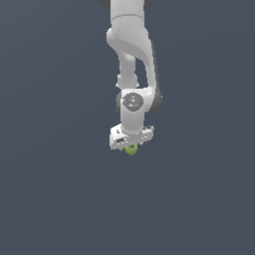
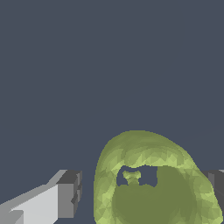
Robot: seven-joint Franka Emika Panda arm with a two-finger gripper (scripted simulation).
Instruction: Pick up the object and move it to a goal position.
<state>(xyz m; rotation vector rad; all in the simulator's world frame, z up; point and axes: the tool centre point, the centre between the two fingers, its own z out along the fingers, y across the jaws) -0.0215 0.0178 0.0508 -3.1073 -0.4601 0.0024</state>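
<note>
Fingertips are proving the hardest part to read: in the exterior view the gripper (image 1: 131, 146) is showing only as a white block at the end of the arm (image 1: 132, 60), with the fingers themselves too small to separate from the object (image 1: 131, 149) peeking out beneath it. That view is also cutting off the arm's upper links at the frame's top edge, and nothing but flat dark grey-blue background (image 1: 50, 199) is surrounding the robot, so whether a surface is lying under the object cannot be told.

From the wrist view more is coming through, though the object (image 2: 153, 179) is running off the picture's edge and only part of it is showing. One finger (image 2: 65, 194), white with a dark grey pad, is standing clearly apart from the lump, with background visible in the gap. The other finger (image 2: 216, 186) is appearing just as a dark sliver at the frame's border, right against the object's side; whether it is pressing on it cannot be told. So the jaws are sitting spread wider than the lump, not clamped on it from both sides.

As for looks, the object is appearing yellow-green, rounded and faceted, with a bumpy skin, a darker olive patch low down, and a small hollow near its middle through which the background is showing
</note>
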